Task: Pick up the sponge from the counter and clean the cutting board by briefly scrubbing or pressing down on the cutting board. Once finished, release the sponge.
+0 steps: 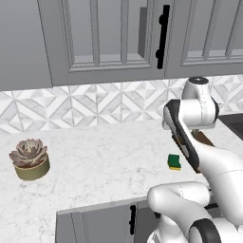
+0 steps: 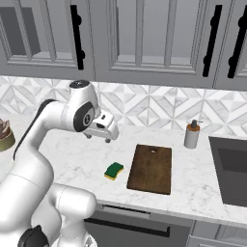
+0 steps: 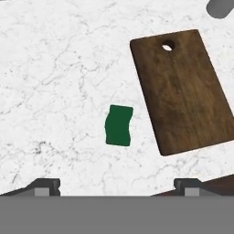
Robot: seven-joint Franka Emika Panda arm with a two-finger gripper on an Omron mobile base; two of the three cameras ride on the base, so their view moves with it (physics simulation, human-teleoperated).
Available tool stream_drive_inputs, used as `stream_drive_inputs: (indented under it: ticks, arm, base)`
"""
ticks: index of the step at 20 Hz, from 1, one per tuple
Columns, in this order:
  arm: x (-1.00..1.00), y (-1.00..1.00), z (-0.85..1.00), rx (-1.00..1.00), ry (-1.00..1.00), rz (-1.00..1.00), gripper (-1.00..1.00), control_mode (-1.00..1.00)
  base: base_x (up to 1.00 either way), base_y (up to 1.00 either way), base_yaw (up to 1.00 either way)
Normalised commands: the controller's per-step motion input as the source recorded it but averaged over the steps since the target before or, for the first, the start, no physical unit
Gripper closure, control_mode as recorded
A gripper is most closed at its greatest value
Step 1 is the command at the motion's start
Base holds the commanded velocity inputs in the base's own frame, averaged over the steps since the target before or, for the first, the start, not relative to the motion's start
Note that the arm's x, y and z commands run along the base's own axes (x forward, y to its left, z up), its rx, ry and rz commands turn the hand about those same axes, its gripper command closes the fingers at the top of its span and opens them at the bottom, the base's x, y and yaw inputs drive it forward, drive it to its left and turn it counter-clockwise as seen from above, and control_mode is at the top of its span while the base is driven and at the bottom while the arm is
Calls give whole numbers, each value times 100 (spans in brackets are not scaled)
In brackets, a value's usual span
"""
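The sponge (image 2: 114, 171), green top over a yellow layer, lies flat on the white marble surface (image 2: 72, 154) near its front edge, untouched. In the right base view its long axis runs from about 7 o'clock to 1 o'clock. Just beside it, at its 3 o'clock and not touching, lies the cutting board (image 2: 150, 168), a dark brown slab flat on the surface. The board's long axis runs front to back, tilted slightly toward 1 o'clock, with its hanging hole at the far end.

The gripper (image 2: 102, 129) hangs above the surface at the sponge's 11 o'clock, clear of both things. Its fingertips (image 3: 45, 186) stand spread wide in the hand view and pinch nothing.

Farther back, at the board's 1 o'clock, a soap dispenser (image 2: 192, 134) stands upright near the tiled backsplash (image 2: 154, 106). Far to the left, a succulent (image 1: 29, 151) sits in a round pot (image 1: 32, 170). A dark sink (image 2: 230, 173) lies at the right edge. Grey cabinets (image 2: 144, 38) hang above.
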Motion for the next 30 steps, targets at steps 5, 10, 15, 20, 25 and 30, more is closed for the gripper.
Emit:
stream_drive_inputs:
  ticks: [5, 10, 15, 20, 25, 30]
  arm:
    - [0, 1, -45, 2, 3, -5, -100, -100]
    - [-11, 9, -17, 4, 0, 0, -100, -100]
    - [1, -15, -25, 9, 1, -3, -100, -100]
    - [3, -9, -23, 9, 0, -6, -100, -100]
    - [8, -1, -17, 2, 0, -7, -100, -100]
    - [8, -15, -3, -4, 2, -7, -100, -100]
  base:
    - [0, 0, 0]
    - [0, 0, 0]
    - [0, 0, 0]
    - [0, 0, 0]
    - [0, 0, 0]
    - [0, 0, 0]
